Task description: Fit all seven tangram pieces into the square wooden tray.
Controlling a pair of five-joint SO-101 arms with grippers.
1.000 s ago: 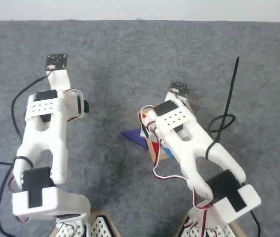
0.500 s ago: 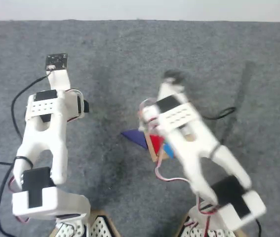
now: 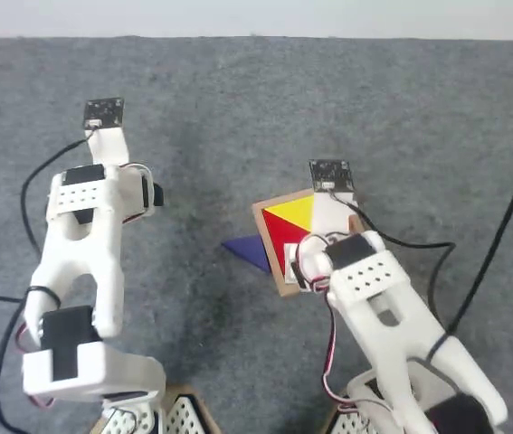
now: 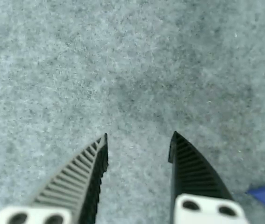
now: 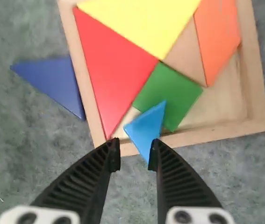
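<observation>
1. One square wooden tray (image 5: pixel 258 105): you have it lying on the grey carpet (image 3: pixel 202 108), partly under your right arm (image 3: pixel 374 280) in the high view. A small brown triangle lies between the yellow, orange and green pieces, and bare wood floor shows along the rim beside the orange one.
2. One yellow triangle (image 5: pixel 141 21): large, inside the tray, with one edge against the red triangle.
3. One red triangle (image 5: pixel 113 74): large, inside the tray, lying along one wall.
4. One orange piece (image 5: pixel 218 37): inside the tray, by the wall opposite the red triangle's. Its outline is partly cut off, so you cannot tell its shape.
5. One green square (image 5: pixel 169 93): inside the tray, one side touching the red triangle.
6. One light blue triangle (image 5: pixel 146 128): small, overlapping the green square's edge. One tip lies over the tray's rim and points into the gap at your right gripper.
7. One dark blue triangle (image 5: pixel 53 84): outside the tray on the carpet, one edge against the rim on the red triangle's side.
8. Your right gripper (image 5: pixel 133 148): just outside the rim, jaws narrowly parted. Carpet shows between one finger and the light blue tip, and it clasps no piece.
9. Your left gripper (image 4: pixel 139 140): jaws spread wide with only carpet between them, well apart from the tray.
</observation>
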